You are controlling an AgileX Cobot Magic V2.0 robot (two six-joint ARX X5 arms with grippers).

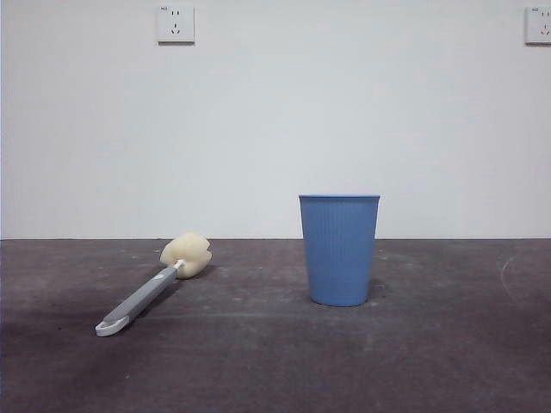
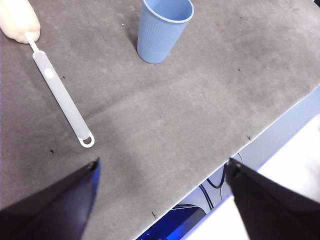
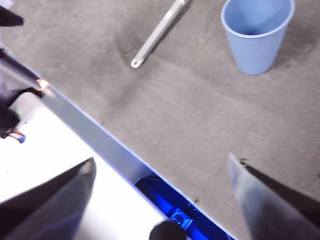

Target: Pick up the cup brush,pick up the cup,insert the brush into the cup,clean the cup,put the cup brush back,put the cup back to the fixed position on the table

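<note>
The cup brush [image 1: 151,288] lies flat on the table [image 1: 275,361] at the left, sponge head [image 1: 187,255] toward the wall, white loop toward the front. It also shows in the left wrist view [image 2: 60,95] and the right wrist view [image 3: 157,32]. The blue ribbed cup [image 1: 339,249] stands upright and empty to its right, also in the left wrist view [image 2: 162,27] and the right wrist view [image 3: 256,32]. My left gripper [image 2: 162,167] is open and empty, high above the table's front edge. My right gripper [image 3: 160,165] is open and empty, also above the front edge.
A white wall with two sockets [image 1: 176,23] stands behind the table. The table's front edge [image 2: 260,135] drops to cables and a blue-lit base below [image 3: 175,210]. No arm shows in the front view.
</note>
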